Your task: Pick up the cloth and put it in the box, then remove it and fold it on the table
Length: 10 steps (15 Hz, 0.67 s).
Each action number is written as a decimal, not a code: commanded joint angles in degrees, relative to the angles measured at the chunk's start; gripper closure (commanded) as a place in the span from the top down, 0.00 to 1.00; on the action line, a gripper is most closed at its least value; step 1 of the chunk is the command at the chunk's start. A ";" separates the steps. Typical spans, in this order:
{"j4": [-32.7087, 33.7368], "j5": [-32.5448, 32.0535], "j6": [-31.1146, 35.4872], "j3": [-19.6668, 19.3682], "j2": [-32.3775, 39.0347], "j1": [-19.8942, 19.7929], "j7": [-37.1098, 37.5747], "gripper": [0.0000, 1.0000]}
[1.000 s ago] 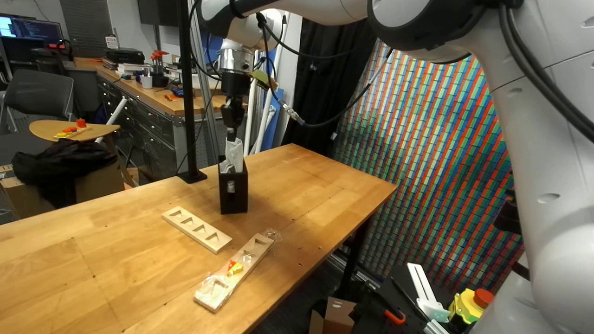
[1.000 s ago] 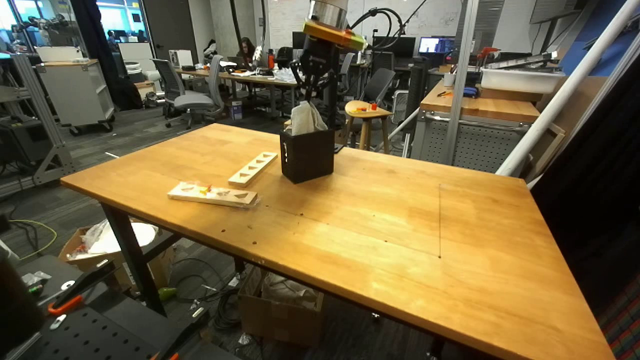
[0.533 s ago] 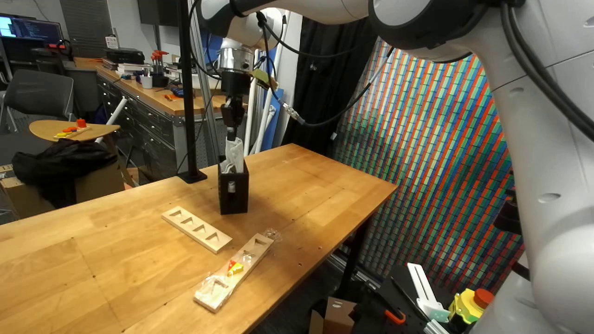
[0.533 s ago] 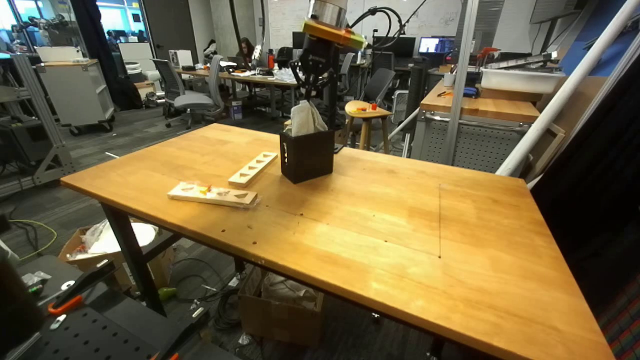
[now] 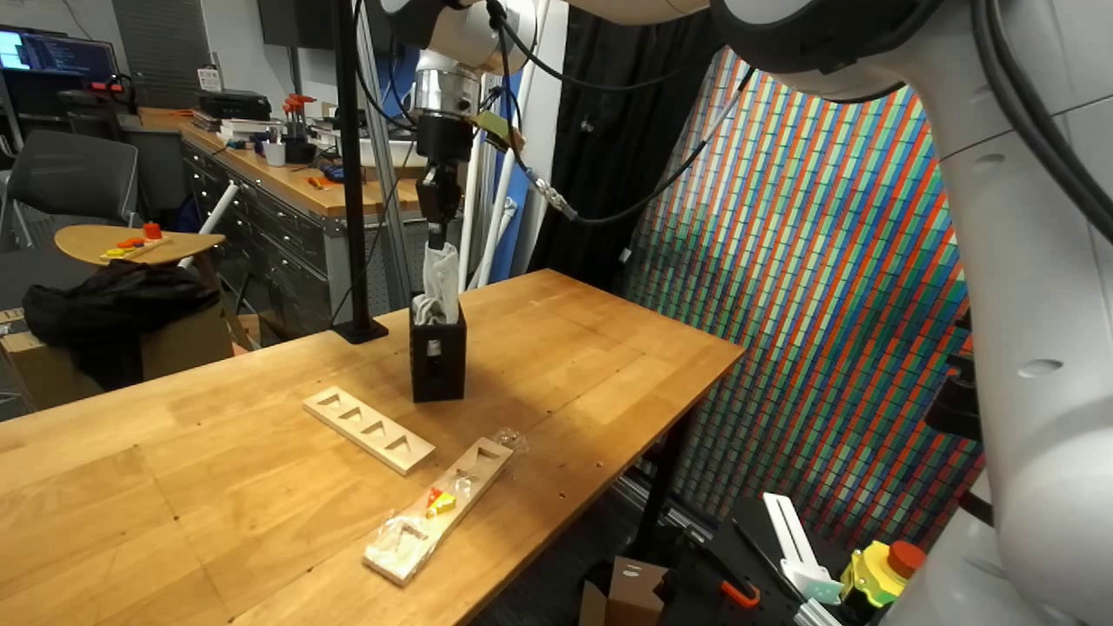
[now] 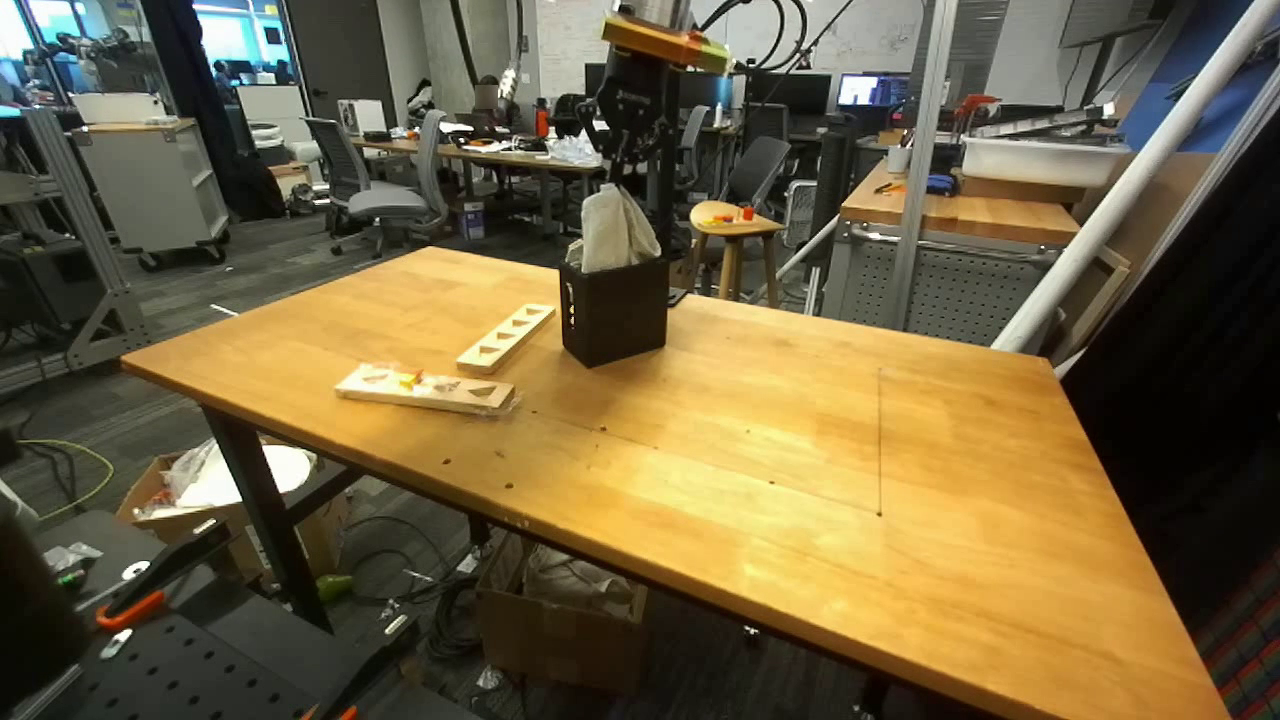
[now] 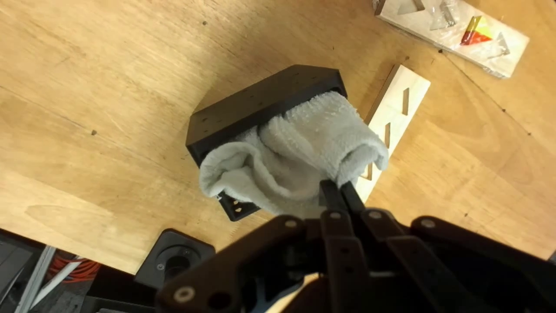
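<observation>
The off-white cloth (image 7: 321,134) is bunched in the mouth of the black box (image 7: 265,104), its upper part rising above the rim and its lower part hidden inside. My gripper (image 7: 339,186) is shut on a fold at the cloth's top, fabric pinched between the fingertips. In both exterior views the gripper (image 5: 436,242) points down above the box (image 6: 615,312), with the cloth (image 6: 612,230) stretched up between them. The box stands upright on the wooden table (image 5: 556,348).
A slotted wooden board (image 5: 369,428) lies near the box. Beside it is a second board (image 5: 439,513) in plastic wrap with a red and yellow piece. A black post (image 5: 352,174) rises from a base (image 7: 173,256) at the table's edge, close to the box.
Within the last half second my gripper has risen a little, drawing the cloth's top higher above the rim. The box stays in place. Before that, hardly anything moved.
</observation>
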 commanded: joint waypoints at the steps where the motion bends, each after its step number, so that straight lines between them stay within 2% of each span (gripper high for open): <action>1: -2.38 -1.65 0.34 -1.09 -3.62 1.11 1.26 0.02; 10: -2.10 -5.44 -0.39 -1.54 -6.82 2.51 3.59 0.02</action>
